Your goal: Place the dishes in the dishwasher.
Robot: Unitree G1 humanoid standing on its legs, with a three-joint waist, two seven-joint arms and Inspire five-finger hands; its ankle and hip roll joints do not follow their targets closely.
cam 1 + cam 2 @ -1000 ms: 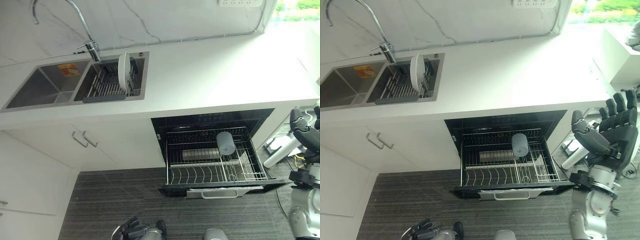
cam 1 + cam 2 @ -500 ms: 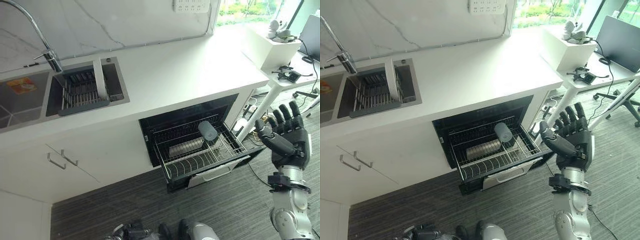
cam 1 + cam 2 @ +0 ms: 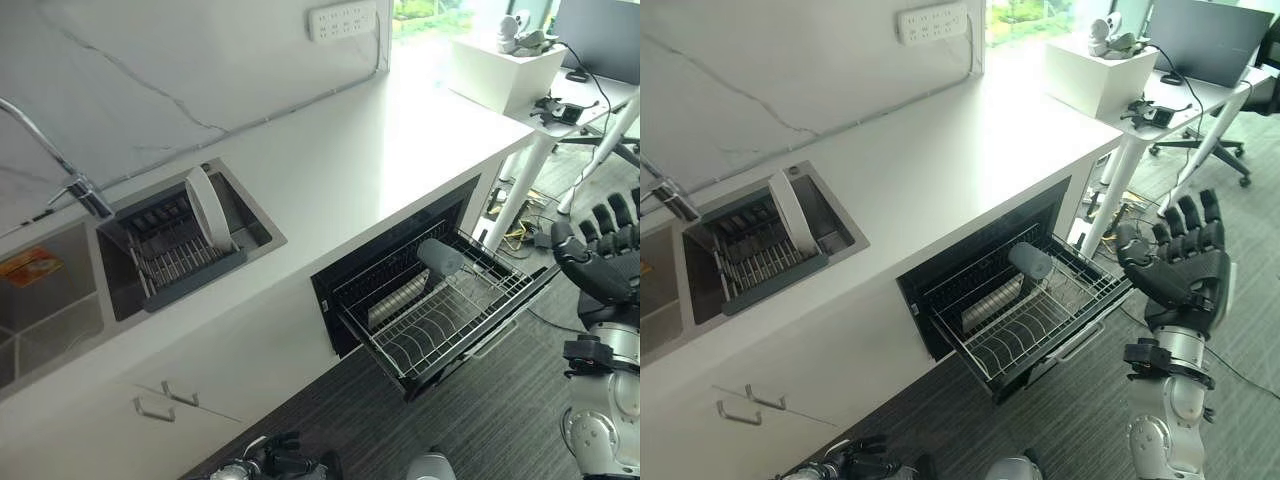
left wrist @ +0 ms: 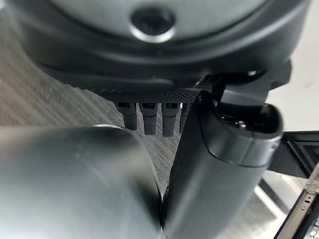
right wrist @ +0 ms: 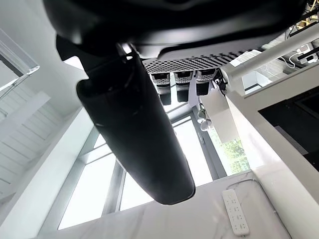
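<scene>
I count one white plate (image 3: 209,207), standing on edge in the dish rack (image 3: 180,262) set in the sink (image 3: 262,222), far to my left. That is the dish I have yet to fetch. One grey cup (image 3: 441,257) already lies on its side in the dishwasher rack (image 3: 441,323), which is pulled out of the open dishwasher (image 3: 925,300) below the counter (image 3: 400,130). So I judge I am between dishes, empty-handed. My right hand (image 3: 1185,266) is raised to the right of the rack, well apart from it, fingers straight and spread, holding nothing. My left hand (image 4: 149,117) hangs low over the floor; its fingers look loosely straight, though the wrist view is crowded. Next I need to turn left and reach for the plate's rim.
</scene>
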